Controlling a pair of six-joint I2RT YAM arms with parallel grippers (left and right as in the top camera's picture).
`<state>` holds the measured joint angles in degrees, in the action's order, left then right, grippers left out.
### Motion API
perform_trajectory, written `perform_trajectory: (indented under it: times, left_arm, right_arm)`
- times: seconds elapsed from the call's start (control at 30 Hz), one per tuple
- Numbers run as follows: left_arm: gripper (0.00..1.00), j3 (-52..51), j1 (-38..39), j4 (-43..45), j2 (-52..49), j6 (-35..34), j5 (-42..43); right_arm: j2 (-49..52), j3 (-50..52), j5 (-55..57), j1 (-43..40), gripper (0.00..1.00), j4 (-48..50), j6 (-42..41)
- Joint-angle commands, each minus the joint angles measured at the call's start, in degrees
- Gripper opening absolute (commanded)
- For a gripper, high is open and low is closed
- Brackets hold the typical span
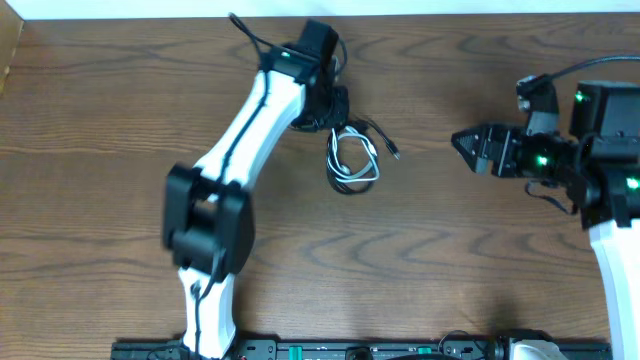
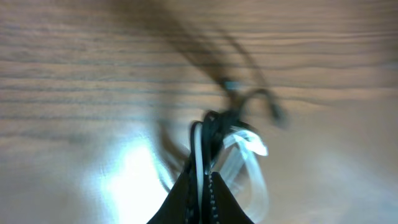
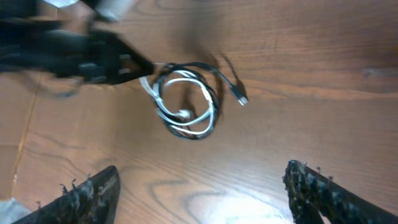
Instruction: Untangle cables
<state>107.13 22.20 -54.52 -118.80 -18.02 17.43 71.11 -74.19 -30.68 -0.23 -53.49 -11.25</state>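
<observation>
The left pincer is pressed together, pinching the upper edge of the coiled black and white cables, just above the centre of the overhead frame. Their loops hang in the air directly below it. The right pincer stands spread, well apart at the right.

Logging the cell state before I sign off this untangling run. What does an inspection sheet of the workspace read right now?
Surface: brown wooden table.
Job's things: black cable and white cable looped together in one coil; black plug end hangs free.
Clutter: nothing seen.
Grippers: left gripper shut on the coil's edge; right gripper open, apart from it.
Cables: dark arm lead at the right arm.
Surroundings: black rail along the table's near edge.
</observation>
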Motion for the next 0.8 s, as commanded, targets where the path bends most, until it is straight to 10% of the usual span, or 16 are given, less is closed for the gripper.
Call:
perform_trajectory:
  times: [0.0, 0.53, 0.77]
  left_arm:
    - [0.07, 0.02, -0.2, -1.88, 6.25, 0.28, 4.83]
    - [0.07, -0.04, -0.17, -4.66, 12.87, 0.15, 11.45]
    - [0.07, -0.02, 0.37, -9.92, 11.72, -0.15, -13.22]
  right_arm:
    - [3.17, -1.03, -1.68, 2.01, 0.79, 2.05, -3.61]
    - [17.86, -1.03, -7.43, 8.2, 0.78, 14.93, -7.61]
    - [18.01, -1.03, -3.93, 8.07, 0.8, 13.53, -7.63]
